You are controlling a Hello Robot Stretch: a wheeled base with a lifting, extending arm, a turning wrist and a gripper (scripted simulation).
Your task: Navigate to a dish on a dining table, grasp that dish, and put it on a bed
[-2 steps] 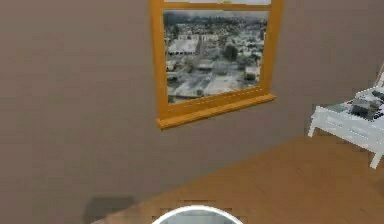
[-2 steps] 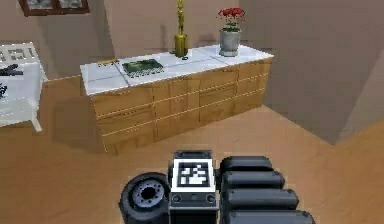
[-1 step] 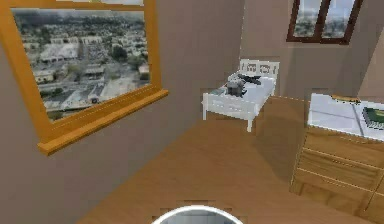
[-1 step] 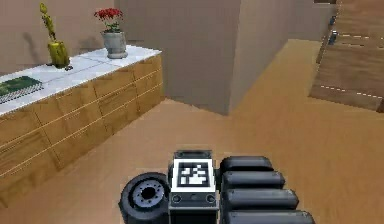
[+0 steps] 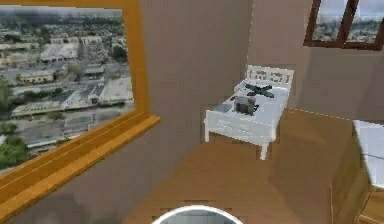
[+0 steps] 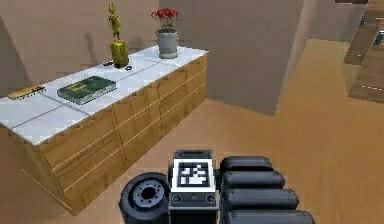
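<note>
Nearest, at six o'clock in the arm side view, the arm (image 6: pixel 262 190) lies low and short, the gripper (image 6: pixel 146 198) left of one white marker square (image 6: pixel 193 172). Whether its fingers grasp anything I cannot tell. At ten o'clock a worktop (image 6: pixel 45 110) bears one green book (image 6: pixel 87 89), one yellow vase (image 6: pixel 119 50) and one flowerpot (image 6: pixel 167 40). Ahead at one o'clock stands one white bed (image 5: pixel 235 128) across bare floor (image 5: pixel 230 175). Whether the pale rim (image 5: pixel 197 212) at six is the dish, I cannot tell.
</note>
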